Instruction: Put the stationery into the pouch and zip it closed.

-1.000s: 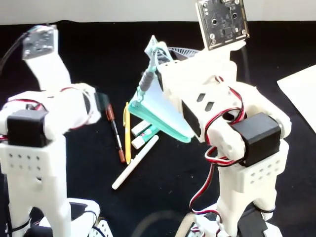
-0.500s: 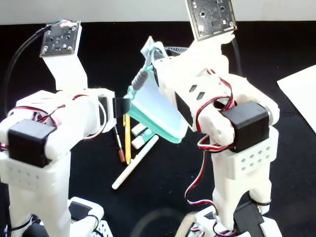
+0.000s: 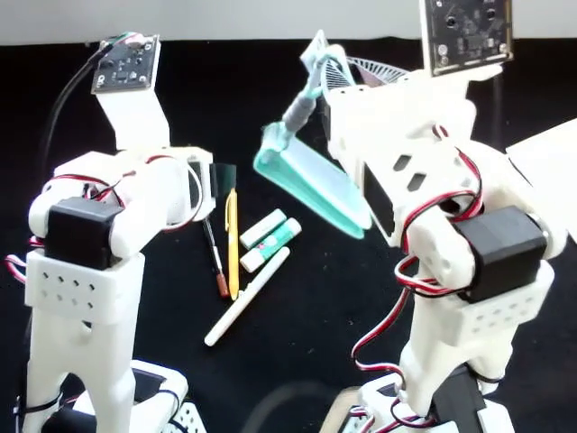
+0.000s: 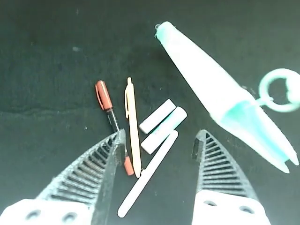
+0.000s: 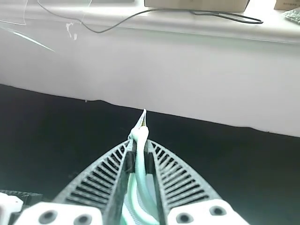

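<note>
1 pouch (image 3: 311, 180) hangs pinched in the right claw (image 5: 139, 143); left claw (image 4: 160, 136) wide above stationery (image 4: 157, 116).

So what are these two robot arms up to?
The right claw is shut on a teal pouch, holding it up above the black table. The left claw hangs open over the pens and markers, which all lie on the table, not yet in the pouch.

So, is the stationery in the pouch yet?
Out: three pens and two short sticks lie on the table; the right end effector holds the pouch in the air.
</note>
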